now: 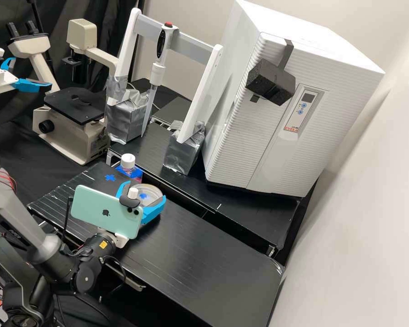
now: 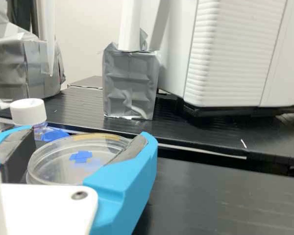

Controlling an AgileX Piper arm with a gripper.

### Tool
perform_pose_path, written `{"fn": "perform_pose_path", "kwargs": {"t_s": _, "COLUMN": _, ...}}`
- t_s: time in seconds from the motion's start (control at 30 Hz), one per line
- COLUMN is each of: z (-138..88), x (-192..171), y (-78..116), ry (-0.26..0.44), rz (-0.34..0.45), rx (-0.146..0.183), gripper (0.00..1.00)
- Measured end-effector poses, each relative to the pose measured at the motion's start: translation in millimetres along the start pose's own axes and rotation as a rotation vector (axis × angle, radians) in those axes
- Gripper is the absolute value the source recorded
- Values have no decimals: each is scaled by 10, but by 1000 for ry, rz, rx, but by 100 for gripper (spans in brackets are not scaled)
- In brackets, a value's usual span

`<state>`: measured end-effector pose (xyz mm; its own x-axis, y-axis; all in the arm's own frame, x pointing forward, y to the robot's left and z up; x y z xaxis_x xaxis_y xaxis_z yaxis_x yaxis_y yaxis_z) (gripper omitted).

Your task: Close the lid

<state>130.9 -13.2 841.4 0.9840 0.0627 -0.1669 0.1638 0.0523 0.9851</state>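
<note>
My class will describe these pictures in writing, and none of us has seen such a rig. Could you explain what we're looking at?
The machine is a dark grey robot arm ending in a white gripper with blue fingers. The high view comes from a fixed camera looking down at a slant; the wrist view comes from a camera on the arm itself.

On the black bench is a clear round dish, with the gripper's two fingers around it. Whether they grip it firmly, I cannot tell. A white-capped bottle stands nearby. Farther back are a microscope and a large white cabinet.
</note>
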Motion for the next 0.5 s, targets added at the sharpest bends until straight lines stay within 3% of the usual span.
{"fn": "perform_pose_path", "kwargs": {"t_s": 0.2, "z": 8, "x": 3, "y": 0, "ry": 1, "rz": 0, "rx": 9, "gripper": 0}}
{"fn": "perform_pose_path", "kwargs": {"t_s": 0.4, "z": 89, "x": 43, "y": 8, "ry": -7, "rz": 19, "rx": 61, "gripper": 0}}
{"fn": "perform_pose_path", "kwargs": {"t_s": 0.5, "z": 124, "x": 62, "y": 25, "ry": -18, "rz": 45, "rx": 54, "gripper": 0}}
